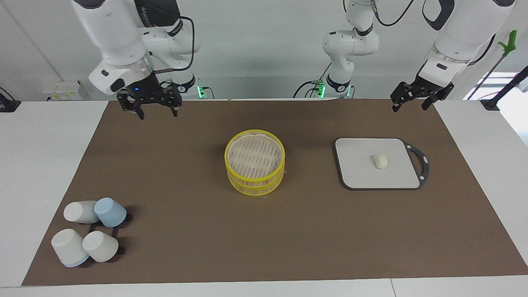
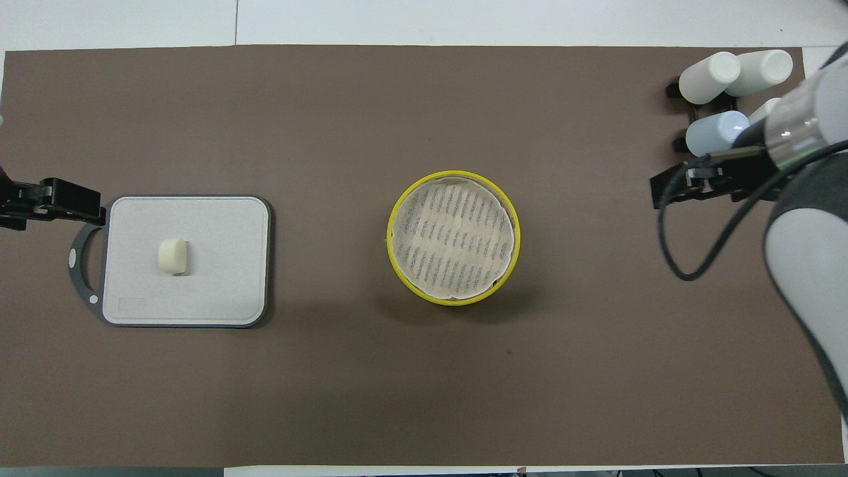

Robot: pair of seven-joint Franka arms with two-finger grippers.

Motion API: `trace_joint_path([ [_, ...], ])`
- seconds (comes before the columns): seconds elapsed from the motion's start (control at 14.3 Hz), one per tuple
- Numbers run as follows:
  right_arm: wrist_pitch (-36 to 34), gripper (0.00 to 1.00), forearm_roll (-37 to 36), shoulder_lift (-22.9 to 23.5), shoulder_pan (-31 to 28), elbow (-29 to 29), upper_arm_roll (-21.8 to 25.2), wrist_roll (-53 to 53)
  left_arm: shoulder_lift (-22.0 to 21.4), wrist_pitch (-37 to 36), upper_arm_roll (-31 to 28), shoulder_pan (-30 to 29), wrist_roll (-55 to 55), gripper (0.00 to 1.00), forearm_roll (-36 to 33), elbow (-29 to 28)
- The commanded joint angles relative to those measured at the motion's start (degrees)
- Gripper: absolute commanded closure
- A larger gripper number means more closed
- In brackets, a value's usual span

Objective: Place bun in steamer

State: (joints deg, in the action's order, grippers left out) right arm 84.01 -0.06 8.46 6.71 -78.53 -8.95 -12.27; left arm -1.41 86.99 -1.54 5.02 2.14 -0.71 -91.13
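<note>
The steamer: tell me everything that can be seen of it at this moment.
The steamer is a round basket of two stacked tiers with bright yellow rims and yellow slatted sides that look like plastic. A pale round top with rows of slots closes it. It stands upright on the brown mat at mid-table, beside the grey board that carries the bun. Nothing else touches it; neither gripper is over it.

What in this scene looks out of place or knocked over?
The four cups at the right arm's end lean tilted on a black rack instead of standing upright. The bun lies on the grey board, and the steamer stands level.
</note>
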Motion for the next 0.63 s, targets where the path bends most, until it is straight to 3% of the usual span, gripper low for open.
trace_joint_path([
  [0.0, -3.34, 0.0, -7.21, 13.92, 13.46, 16.11, -0.9, -10.97, -2.88, 2.83, -0.22, -0.01, -0.74, 0.0, -0.87, -4.65],
  [0.14, 3.58, 0.0, -6.97, 18.42, 18.94, 16.48, -1.25, -23.71, -5.95, 10.7, -0.66, -0.36, -0.74, 0.0, -0.87, -14.81],
  [0.28, 9.04, 0.0, -6.35, 19.84, 23.16, 15.08, -1.16, -25.95, -8.51, 20.98, -0.66, -2.2, -1.09, 0.0, -0.87, -26.07],
  [0.56, 18.88, 0.0, -6.79, 18.27, 24.67, 2.72, -1.16, -26.57, -3.17, 36.02, -0.66, -3.7, -2.93, 0.0, -0.87, -34.98],
])
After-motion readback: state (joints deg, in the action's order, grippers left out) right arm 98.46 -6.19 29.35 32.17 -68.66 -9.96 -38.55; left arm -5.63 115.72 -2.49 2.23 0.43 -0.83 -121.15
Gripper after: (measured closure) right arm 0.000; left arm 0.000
